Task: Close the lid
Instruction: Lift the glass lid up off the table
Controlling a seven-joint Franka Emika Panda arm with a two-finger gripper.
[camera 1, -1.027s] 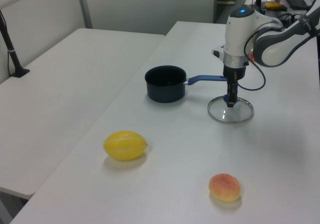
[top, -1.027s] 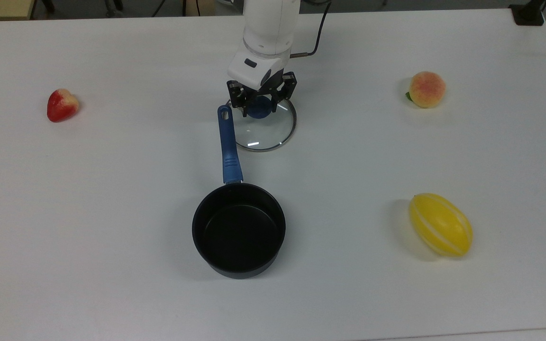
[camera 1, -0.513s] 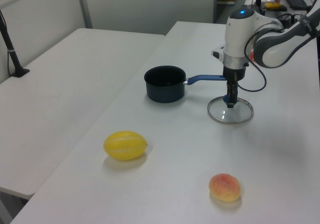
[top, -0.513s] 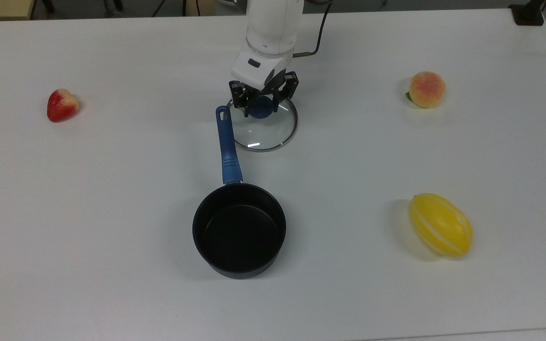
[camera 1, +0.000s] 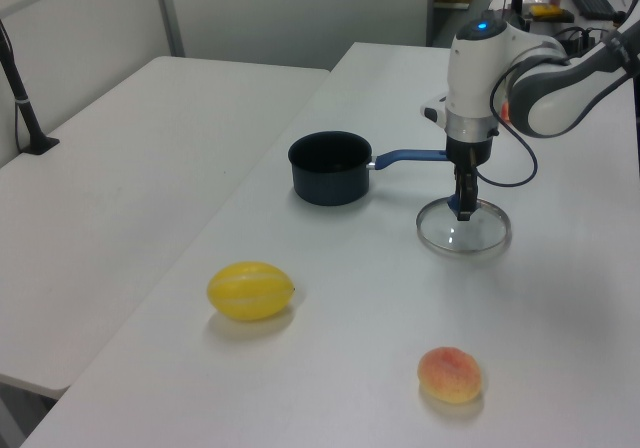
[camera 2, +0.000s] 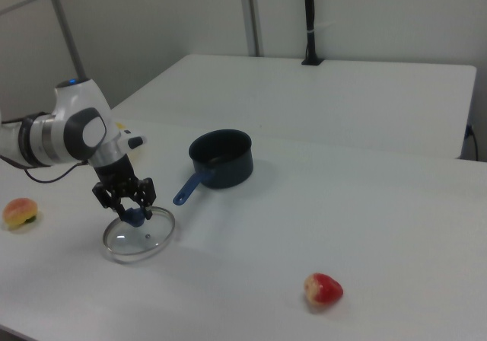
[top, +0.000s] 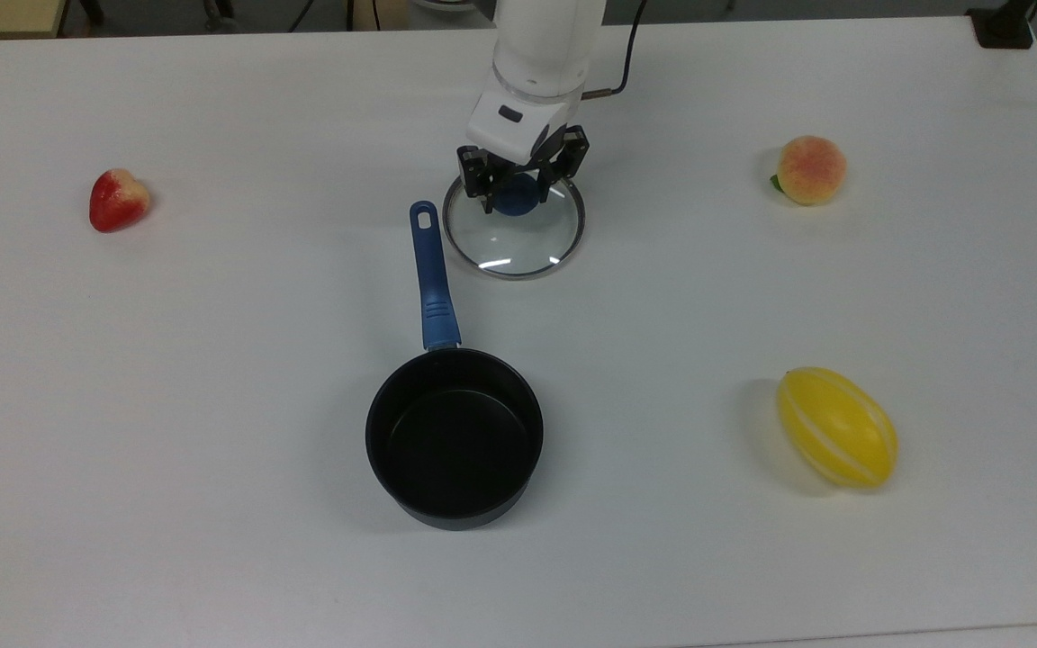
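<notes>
The lid [top: 516,241] is a round glass disc with a metal rim and a blue knob [top: 514,196]. It sits at the back middle of the white table [top: 212,378] in the top view. My gripper [top: 515,191] points straight down with its fingers shut on the knob, and the lid looks raised slightly off the table. The left view shows the lid [camera 1: 464,232] under the gripper [camera 1: 462,208], and so does the right view, lid [camera 2: 139,236] and gripper [camera 2: 132,211]. The open black saucepan [top: 454,438] stands nearer the front, its blue handle [top: 429,279] pointing toward the lid's left side.
A red strawberry [top: 118,199] lies at the top view's left. A peach [top: 809,169] is at the back right and a yellow melon [top: 836,427] at the front right. A black clamp base [top: 1005,27] sits on the far right corner.
The fingers closed onto the blue knob. The gripper then shifted toward the top view's right, carrying the lid away from the pan handle; the lid now looks larger there.
</notes>
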